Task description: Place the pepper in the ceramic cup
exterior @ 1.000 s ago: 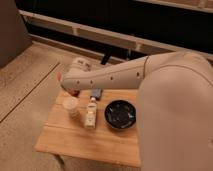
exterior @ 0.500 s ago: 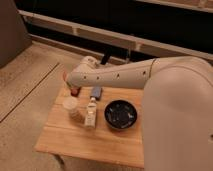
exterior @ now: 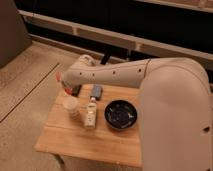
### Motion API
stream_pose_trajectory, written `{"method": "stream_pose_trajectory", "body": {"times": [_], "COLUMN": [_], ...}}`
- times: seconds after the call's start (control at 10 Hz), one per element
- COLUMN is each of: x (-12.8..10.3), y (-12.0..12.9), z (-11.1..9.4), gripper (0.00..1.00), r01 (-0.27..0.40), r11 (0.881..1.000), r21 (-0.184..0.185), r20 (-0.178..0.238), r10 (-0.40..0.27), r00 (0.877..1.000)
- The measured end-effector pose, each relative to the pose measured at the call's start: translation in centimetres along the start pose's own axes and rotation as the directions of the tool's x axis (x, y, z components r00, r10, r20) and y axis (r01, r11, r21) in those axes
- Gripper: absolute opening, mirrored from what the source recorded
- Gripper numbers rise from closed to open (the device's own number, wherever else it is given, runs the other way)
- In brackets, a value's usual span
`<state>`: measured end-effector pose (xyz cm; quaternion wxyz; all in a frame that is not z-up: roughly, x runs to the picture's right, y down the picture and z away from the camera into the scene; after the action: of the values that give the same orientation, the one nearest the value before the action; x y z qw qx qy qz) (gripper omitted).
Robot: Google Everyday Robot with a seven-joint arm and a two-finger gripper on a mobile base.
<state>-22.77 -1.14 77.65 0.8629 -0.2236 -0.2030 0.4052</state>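
Note:
My gripper [exterior: 68, 87] is at the end of the pale arm that reaches in from the right, over the table's far left corner. It is shut on the small orange-red pepper [exterior: 66, 90], which shows as a red sliver at the fingers. The pale cream ceramic cup [exterior: 71, 106] stands upright on the table just below and in front of the gripper, its round rim open. The pepper hangs slightly behind and above the cup's rim, apart from it.
On the small wooden table [exterior: 75, 142], a white bottle [exterior: 90, 113] stands right of the cup, with a wide black bowl [exterior: 121, 114] further right. A blue-grey object [exterior: 96, 91] lies behind the bottle. Concrete floor lies to the left, a railing behind.
The gripper with the pepper has moved a little, at about the same height. The cup, bottle and bowl have not moved.

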Motion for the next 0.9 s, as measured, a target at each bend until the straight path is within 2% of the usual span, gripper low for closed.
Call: {"method": "stream_pose_trajectory", "body": {"times": [0.2, 0.7, 0.9], "x": [0.80, 0.77, 0.25], "y": [-0.02, 0.03, 0.48], "z": [-0.16, -0.13, 0.08], "gripper": [0.00, 0.00, 0.00], "r01": [0.007, 0.007, 0.025], "r11": [1.000, 1.000, 1.000], "r21": [0.002, 0.002, -0.009], "r20": [-0.009, -0.009, 0.007], "r10": [-0.007, -0.007, -0.025], "r00": [1.000, 1.000, 1.000]}}
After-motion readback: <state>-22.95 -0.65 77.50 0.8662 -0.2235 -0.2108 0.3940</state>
